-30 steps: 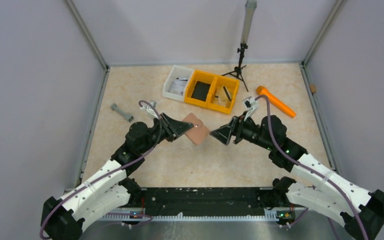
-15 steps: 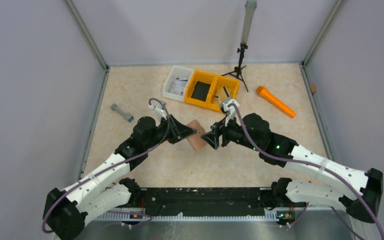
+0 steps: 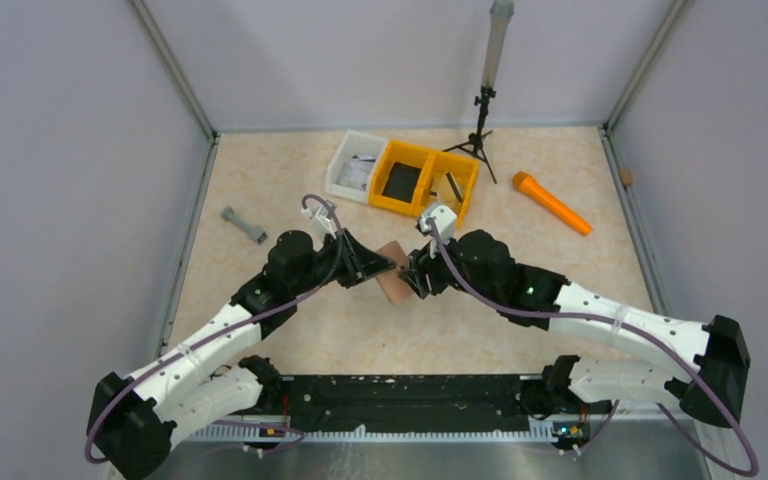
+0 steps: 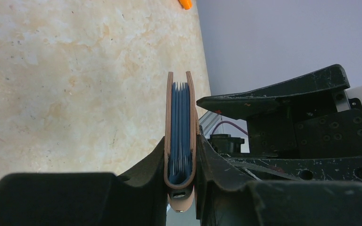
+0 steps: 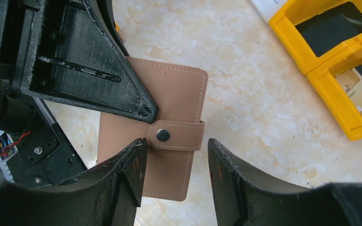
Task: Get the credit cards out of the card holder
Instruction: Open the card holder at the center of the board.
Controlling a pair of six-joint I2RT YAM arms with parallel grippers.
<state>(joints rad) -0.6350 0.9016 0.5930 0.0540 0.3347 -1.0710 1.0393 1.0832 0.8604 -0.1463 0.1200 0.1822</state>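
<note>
The card holder (image 3: 395, 284) is a tan-brown folded wallet, closed by a snap tab (image 5: 179, 135). My left gripper (image 3: 375, 265) is shut on it and holds it on edge above the table. In the left wrist view the holder (image 4: 180, 113) sits between the fingers, with blue-grey inner layers between its covers. My right gripper (image 3: 415, 278) is open right next to it. In the right wrist view its jaws (image 5: 176, 155) stand either side of the tab's end and the holder's (image 5: 169, 99) lower part, apart from it. The credit cards are hidden inside.
Yellow bins (image 3: 425, 180) and a white bin (image 3: 355, 165) with flat items stand just behind the grippers; the yellow bin also shows in the right wrist view (image 5: 332, 94). An orange tool (image 3: 552, 203) lies at the right, a grey piece (image 3: 244, 225) at the left, a tripod (image 3: 480, 120) at the back.
My right gripper has moved slightly left and turned beside the card holder, its open jaws now by the tab. My left gripper has shifted slightly, still holding the holder.
</note>
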